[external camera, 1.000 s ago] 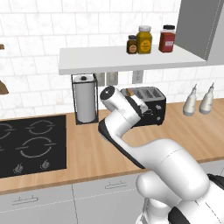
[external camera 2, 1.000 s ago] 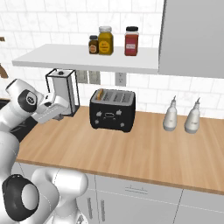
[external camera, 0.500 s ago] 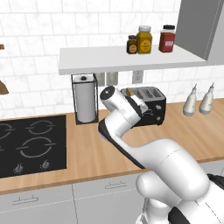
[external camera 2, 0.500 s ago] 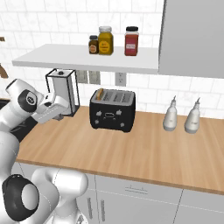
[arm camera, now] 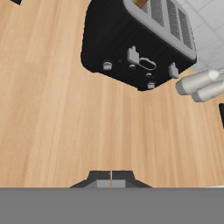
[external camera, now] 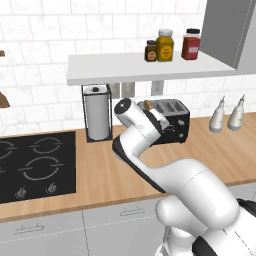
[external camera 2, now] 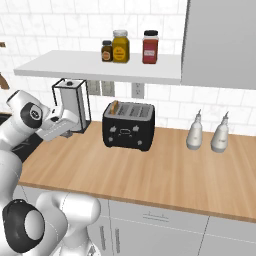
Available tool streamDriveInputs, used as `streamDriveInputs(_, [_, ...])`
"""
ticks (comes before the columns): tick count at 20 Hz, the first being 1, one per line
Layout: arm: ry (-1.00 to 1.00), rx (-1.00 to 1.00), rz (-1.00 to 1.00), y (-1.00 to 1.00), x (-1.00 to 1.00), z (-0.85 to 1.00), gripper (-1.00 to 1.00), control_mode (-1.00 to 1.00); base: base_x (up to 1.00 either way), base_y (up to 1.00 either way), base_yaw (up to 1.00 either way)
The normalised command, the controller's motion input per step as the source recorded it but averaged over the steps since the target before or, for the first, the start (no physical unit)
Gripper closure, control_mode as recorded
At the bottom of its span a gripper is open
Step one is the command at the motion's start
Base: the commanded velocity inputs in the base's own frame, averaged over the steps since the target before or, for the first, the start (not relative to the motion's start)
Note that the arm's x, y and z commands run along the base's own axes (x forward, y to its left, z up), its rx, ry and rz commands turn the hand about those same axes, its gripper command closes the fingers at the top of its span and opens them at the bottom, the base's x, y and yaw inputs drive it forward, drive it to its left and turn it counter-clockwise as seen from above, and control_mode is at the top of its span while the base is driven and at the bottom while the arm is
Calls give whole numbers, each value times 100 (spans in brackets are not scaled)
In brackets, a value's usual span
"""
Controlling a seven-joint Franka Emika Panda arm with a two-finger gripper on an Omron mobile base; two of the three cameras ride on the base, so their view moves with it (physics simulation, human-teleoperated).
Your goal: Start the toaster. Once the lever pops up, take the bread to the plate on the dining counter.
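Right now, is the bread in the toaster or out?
In. The bread stands in the leftmost slot of the toaster, its tan top edge poking above the silver top.

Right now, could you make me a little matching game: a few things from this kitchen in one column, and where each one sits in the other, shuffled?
Things:
1. bread
2. red jar
3. paper-towel roll
4. two white bottles

Places:
A. on the white wall shelf
B. on the counter, right of the toaster
C. poking out of the toaster's leftmost slot
D. in a black wire stand, between the hob and the toaster

Pairs: 1-C, 2-A, 3-D, 4-B
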Motion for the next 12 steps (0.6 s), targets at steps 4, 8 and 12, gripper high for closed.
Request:
streamDriveInputs(4, [0, 0, 0, 0, 0, 0, 100, -100, 0, 0, 0])
streamDriveInputs(8, [0, 0, 0, 0, 0, 0, 100, -100, 0, 0, 0])
streamDriveInputs(12, [0, 0, 0, 0, 0, 0, 100, -100, 0, 0, 0])
